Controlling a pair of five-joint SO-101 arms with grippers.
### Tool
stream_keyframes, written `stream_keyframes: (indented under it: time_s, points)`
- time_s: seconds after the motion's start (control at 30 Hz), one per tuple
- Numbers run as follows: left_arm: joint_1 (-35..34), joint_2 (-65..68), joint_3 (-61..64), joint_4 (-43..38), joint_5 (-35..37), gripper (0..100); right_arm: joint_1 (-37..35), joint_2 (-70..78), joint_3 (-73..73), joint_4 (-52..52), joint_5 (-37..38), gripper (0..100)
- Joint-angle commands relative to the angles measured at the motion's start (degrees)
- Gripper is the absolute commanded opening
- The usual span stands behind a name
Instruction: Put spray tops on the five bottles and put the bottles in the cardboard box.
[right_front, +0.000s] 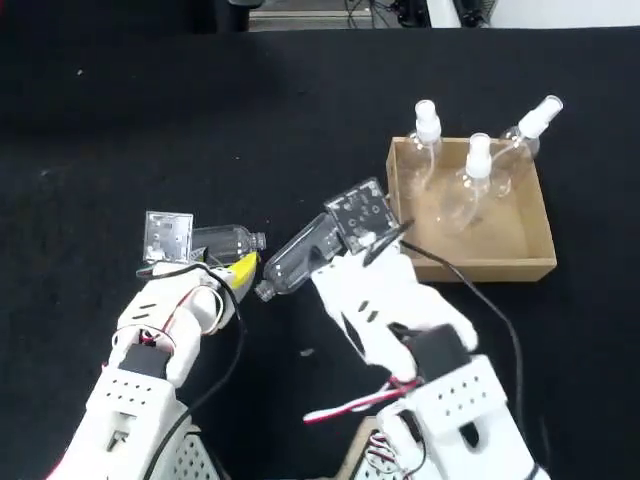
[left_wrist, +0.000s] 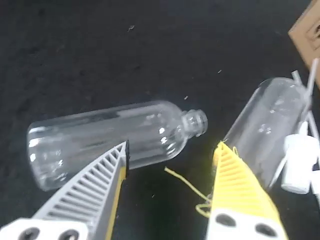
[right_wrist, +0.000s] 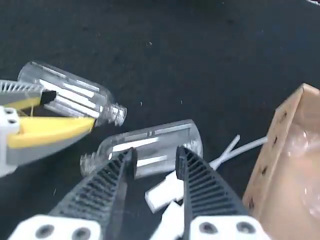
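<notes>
Two clear, capless bottles lie on the black table. My left gripper (left_wrist: 172, 150) is open just over the left bottle (left_wrist: 110, 140), its grey and yellow fingertips spread near the neck; the high view shows this bottle (right_front: 228, 240) too. The other bottle (right_wrist: 150, 147) lies under my mostly closed right gripper (right_wrist: 155, 155). Two white spray tops (right_wrist: 165, 192) with thin tubes lie beside its base, one head in the gap between the black fingers. The cardboard box (right_front: 525, 268) holds three bottles with spray tops (right_front: 478, 170).
My two arms sit close together at the front of the table, with the left gripper's yellow finger (right_wrist: 50, 131) a short way from the right gripper. The box wall (right_wrist: 280, 165) stands just beyond the spray tops. Open black cloth lies behind and to the left.
</notes>
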Motion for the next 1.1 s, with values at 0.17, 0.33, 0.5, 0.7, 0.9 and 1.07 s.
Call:
stream_keyframes:
  time_s: [0.17, 0.33, 0.5, 0.7, 0.9, 1.07]
  points:
    - [-1.36, -0.09, -14.11, 16.26, 0.26, 26, 0.0, -5.76, 6.99, -4.57, -0.18, 10.6]
    - [-4.35, 0.09, -22.73, 24.44, 0.09, 26, 5.45, -7.52, 8.31, -4.31, -0.44, 10.6]
    - [-3.21, 0.09, -29.76, 32.44, -2.55, 26, 5.36, -4.79, 8.31, -4.66, -0.44, 10.6]
    - [-4.35, 0.09, -31.87, 35.96, -6.86, 26, 5.27, -2.15, 7.87, -5.36, -0.44, 10.7]
    - [-13.05, 0.09, -29.58, 33.93, -6.86, 26, 1.49, 3.74, 5.32, -5.54, 0.0, 10.7]
    - [-20.0, 0.09, -25.71, 27.25, -6.77, 26, -2.2, 9.63, -1.98, -1.58, -0.35, 17.8]
